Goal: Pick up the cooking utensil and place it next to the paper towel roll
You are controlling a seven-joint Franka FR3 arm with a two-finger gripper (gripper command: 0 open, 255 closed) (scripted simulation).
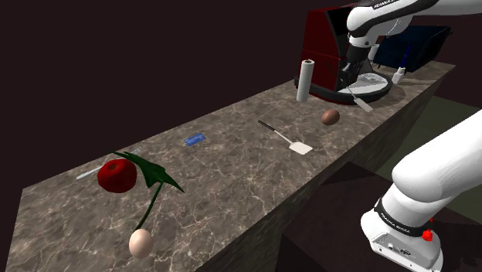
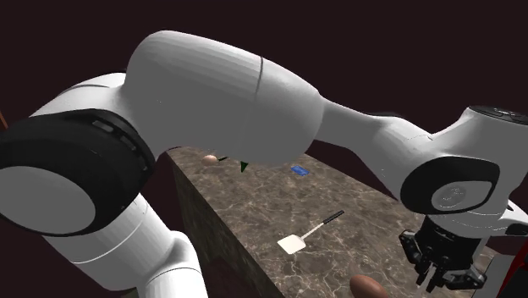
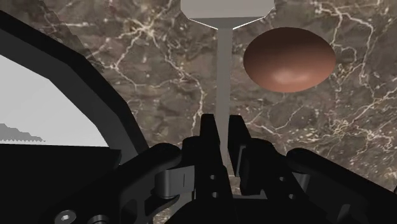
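Well along a brown marble counter (image 1: 232, 178), toward its far end in the shoulder view, the black gripper (image 1: 351, 83) points down and pinches the thin handle of a pale grey spatula (image 1: 361, 100). From the wrist view, the two fingers (image 3: 212, 137) stand close together with the handle clasped between them. The spatula's flat blade lies ahead of the fingertips, and a brown egg (image 3: 289, 58) sits just beside the handle. Whether the blade touches the counter cannot be told.

A dark-rimmed round dish (image 1: 330, 95) with a pale inside lies just beside the gripper. A white paper towel roll (image 1: 304, 80) stands upright near the dish, to the shoulder view's left of the gripper, in front of a red machine (image 1: 320, 39).

A second spatula (image 1: 287, 139), black-handled with a white blade, lies flat on the counter, apart from the gripper. Farther toward the shoulder view's left sit a small blue item (image 1: 194, 140), a red fruit (image 1: 117, 175) and a pale egg (image 1: 140, 243).
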